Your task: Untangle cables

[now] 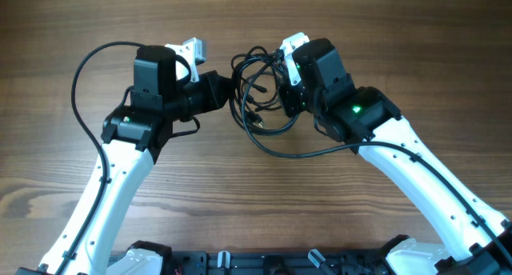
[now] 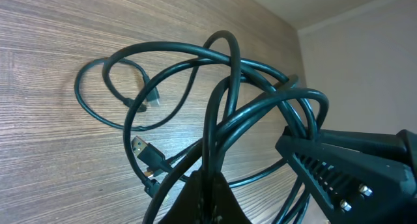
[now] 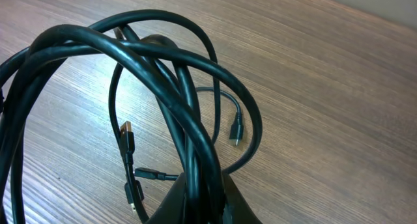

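Note:
The cables [image 1: 258,107] are a tangle of thin black cords lifted off the wooden table between my two grippers. My left gripper [image 1: 228,87] is shut on one strand; in the left wrist view the strand runs up from the jaws [image 2: 212,195] into the loops [image 2: 225,36]. My right gripper [image 1: 282,89] is shut on a bundle of several strands, seen in the right wrist view [image 3: 202,198] under the coil [image 3: 130,51]. Loose plug ends [image 2: 140,146] [image 3: 127,129] hang below the coil.
The right arm's own black wire arcs out in front of the coil and back along the arm. The left arm's own thick black wire [image 1: 78,71] arcs out to the left. The right gripper's finger [image 2: 352,168] shows close in the left wrist view. A wall stands beyond the table edge [image 2: 365,48].

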{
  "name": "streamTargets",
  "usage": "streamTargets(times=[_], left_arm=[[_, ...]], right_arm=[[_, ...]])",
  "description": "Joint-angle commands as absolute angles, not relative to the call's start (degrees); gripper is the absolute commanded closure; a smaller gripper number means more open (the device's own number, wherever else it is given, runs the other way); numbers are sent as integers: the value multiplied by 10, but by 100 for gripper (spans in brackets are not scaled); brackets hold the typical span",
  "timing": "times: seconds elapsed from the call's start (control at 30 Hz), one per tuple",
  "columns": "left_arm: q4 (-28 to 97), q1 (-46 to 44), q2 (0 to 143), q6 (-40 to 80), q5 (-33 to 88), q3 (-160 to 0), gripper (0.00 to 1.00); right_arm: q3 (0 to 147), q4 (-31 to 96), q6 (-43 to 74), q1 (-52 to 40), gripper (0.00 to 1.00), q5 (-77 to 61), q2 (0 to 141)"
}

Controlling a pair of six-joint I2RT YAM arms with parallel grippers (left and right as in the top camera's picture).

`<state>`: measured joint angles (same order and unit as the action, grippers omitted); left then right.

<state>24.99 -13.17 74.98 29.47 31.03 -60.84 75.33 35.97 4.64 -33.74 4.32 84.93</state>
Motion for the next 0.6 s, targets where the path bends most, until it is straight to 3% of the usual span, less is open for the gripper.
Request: streamTargets(times=[0.0,0.27,0.57], left_arm=[[244,-116,735,342,343,-618,96],[244,-54,735,459,362,-618,96],[246,-12,735,435,361,-618,96]], right_arm=[[754,355,44,-341,95,31,853],[754,356,42,-341,95,31,853],[754,356,40,-341,96,31,853]])
